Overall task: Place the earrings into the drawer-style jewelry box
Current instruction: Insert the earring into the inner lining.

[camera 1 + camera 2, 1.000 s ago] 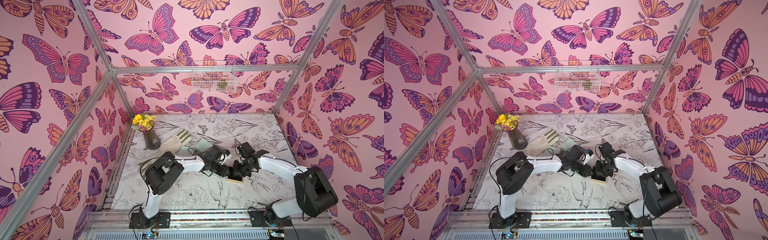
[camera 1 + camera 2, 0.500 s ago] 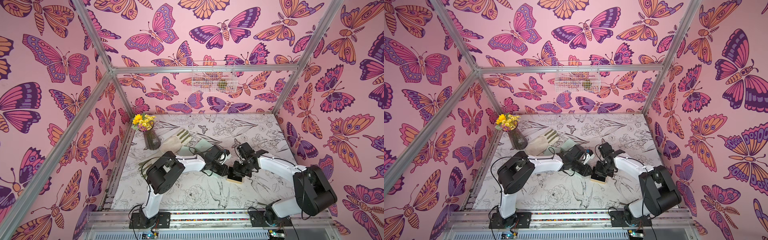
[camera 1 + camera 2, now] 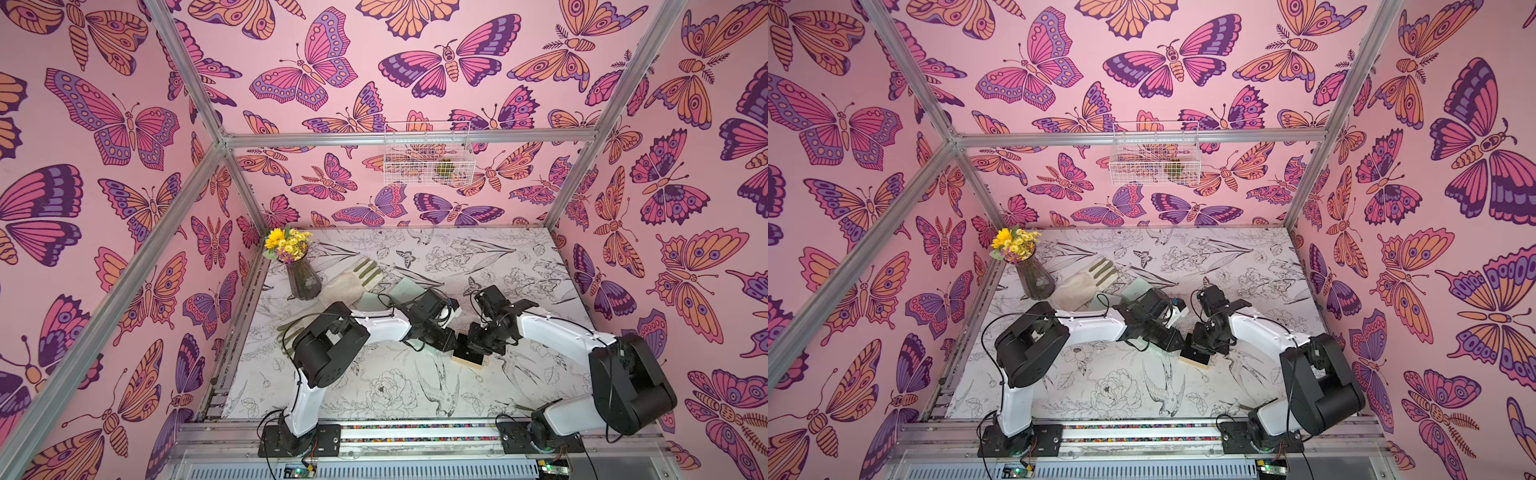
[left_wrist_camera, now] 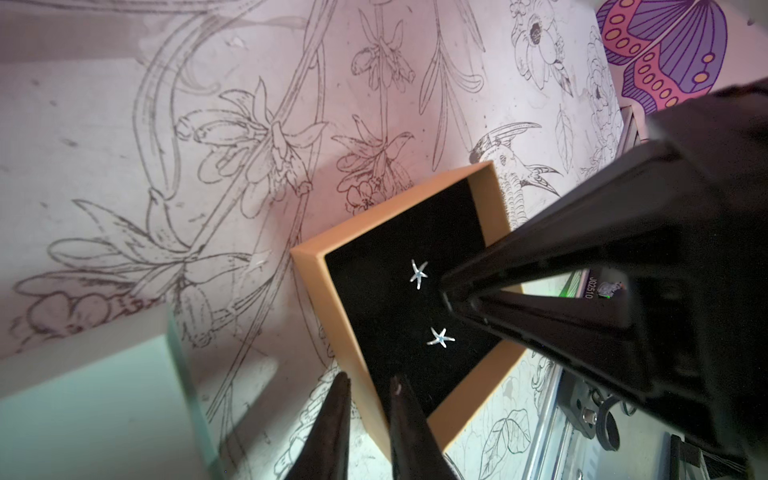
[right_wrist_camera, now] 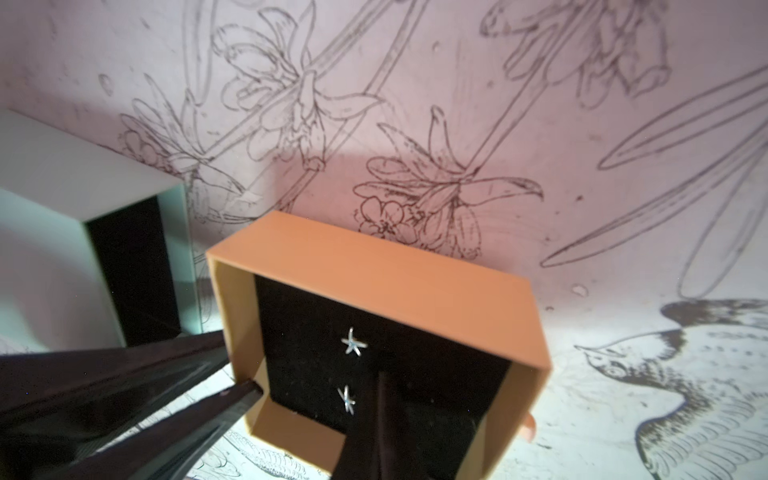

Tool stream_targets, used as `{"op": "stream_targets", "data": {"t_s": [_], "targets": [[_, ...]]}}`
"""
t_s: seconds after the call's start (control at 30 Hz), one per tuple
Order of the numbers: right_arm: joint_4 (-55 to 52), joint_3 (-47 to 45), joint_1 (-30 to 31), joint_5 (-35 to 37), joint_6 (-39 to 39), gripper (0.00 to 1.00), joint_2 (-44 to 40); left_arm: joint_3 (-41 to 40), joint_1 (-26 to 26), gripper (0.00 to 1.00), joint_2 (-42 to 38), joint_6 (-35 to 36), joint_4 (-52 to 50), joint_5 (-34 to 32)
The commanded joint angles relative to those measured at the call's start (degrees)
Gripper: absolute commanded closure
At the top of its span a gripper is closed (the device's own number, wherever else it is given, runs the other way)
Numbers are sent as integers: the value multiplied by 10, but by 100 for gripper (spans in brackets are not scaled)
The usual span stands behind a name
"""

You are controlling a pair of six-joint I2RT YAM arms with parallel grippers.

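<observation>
On the black pad (image 4: 395, 232) of the tan drawer (image 5: 374, 257) we see both star earrings (image 4: 418, 274). One sits just beside our right gripper (image 4: 444, 293), pinched shut on nothing visible. Our left gripper (image 4: 370, 380) clamps the drawer's wall, so the right arm is nearer.

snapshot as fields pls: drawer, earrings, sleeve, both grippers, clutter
drawer: tan tray with black lining, pulled out of its sleeve
earrings: two silver stars, lying apart on the lining
sleeve: pale mint shell beside the drawer, not touching it, dark open end showing
left gripper: shut on the drawer's wall, a finger on each side
right gripper: shut, tip between the two earrings, holding neither
clutter: vase of flowers and glove, off to the left
</observation>
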Motion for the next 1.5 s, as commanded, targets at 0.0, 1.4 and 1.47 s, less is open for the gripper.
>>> {"op": "stream_targets", "data": {"t_s": [0.0, 1.4, 1.47], "targets": [[13, 3, -1, 4, -2, 100, -42, 0, 7, 80, 26, 9, -50, -23], [50, -20, 0, -99, -12, 100, 15, 4, 1, 68, -20, 14, -34, -11], [45, -22, 1, -94, -15, 100, 18, 4, 1, 68, -19, 14, -35, -10]]}}
